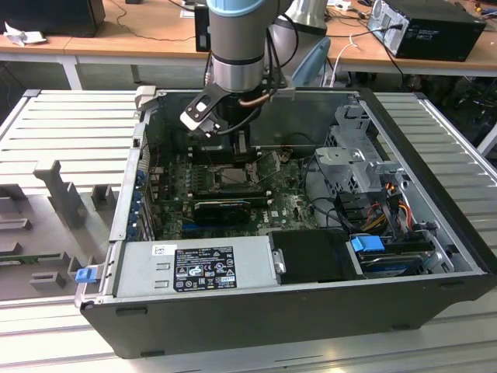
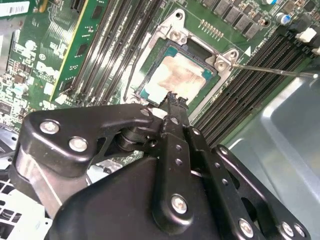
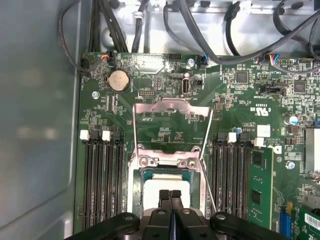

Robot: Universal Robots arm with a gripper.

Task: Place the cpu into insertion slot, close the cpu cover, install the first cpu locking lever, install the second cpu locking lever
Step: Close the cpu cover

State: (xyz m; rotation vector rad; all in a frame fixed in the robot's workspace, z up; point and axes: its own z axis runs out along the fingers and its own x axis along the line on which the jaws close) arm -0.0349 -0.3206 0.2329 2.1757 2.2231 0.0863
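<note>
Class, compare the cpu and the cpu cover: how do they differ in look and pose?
The cpu is a solid pale-tan square; the cpu cover is a dull-metal frame with a window. The cpu lies flat in the insertion slot; the cpu cover is swung back off it. Both are roughly square.

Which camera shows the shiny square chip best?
The second wrist view: the cpu shows almost its whole pale face there. In the first wrist view the hand covers part of it. In the exterior view it is a tiny, far-off spot.
</note>
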